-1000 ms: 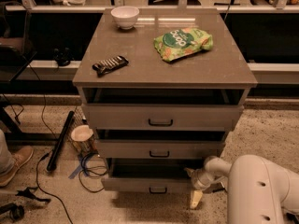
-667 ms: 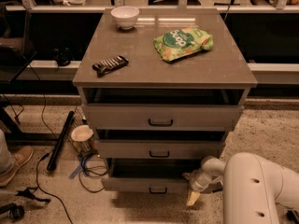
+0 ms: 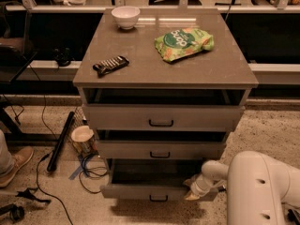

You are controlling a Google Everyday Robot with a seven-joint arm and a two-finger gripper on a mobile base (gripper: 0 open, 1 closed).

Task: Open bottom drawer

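Pulled further out than a second ago, the bottom drawer point(image 3: 136, 191) is now seen with its front lower and closer to the camera, and more dark interior is exposed behind it.

A grey-beige cabinet point(image 3: 164, 69) with three drawers is shown from above, set on a speckled stone floor point(image 3: 267, 130). The lower right corner is filled by the robot's white arm point(image 3: 262, 191). The top drawer point(image 3: 117, 117) and the middle drawer point(image 3: 122, 150) are each left slightly ajar. The bottom drawer is the lowest and narrowest, with a shallow front panel and a small black bar handle point(image 3: 158, 198) at its centre.

The gripper point(image 3: 192, 195) is placed at the right end of the bottom drawer's front, against the panel; it is partly open; whether it is closing cannot be told.

On the cabinet top, a green snack bag point(image 3: 183, 43) is laid at the right rear, a white bowl point(image 3: 125, 17) at the left rear, and a dark wrapped bar point(image 3: 110, 65) near the left front edge. On the floor to the left, a black tube point(image 3: 60, 142), a tan shoe point(image 3: 16, 158), a cup point(image 3: 83, 137) and loose cables point(image 3: 89, 165) are seen. Dark shelving is visible behind.

White lettering is printed on the snack bag, but it cannot be read.
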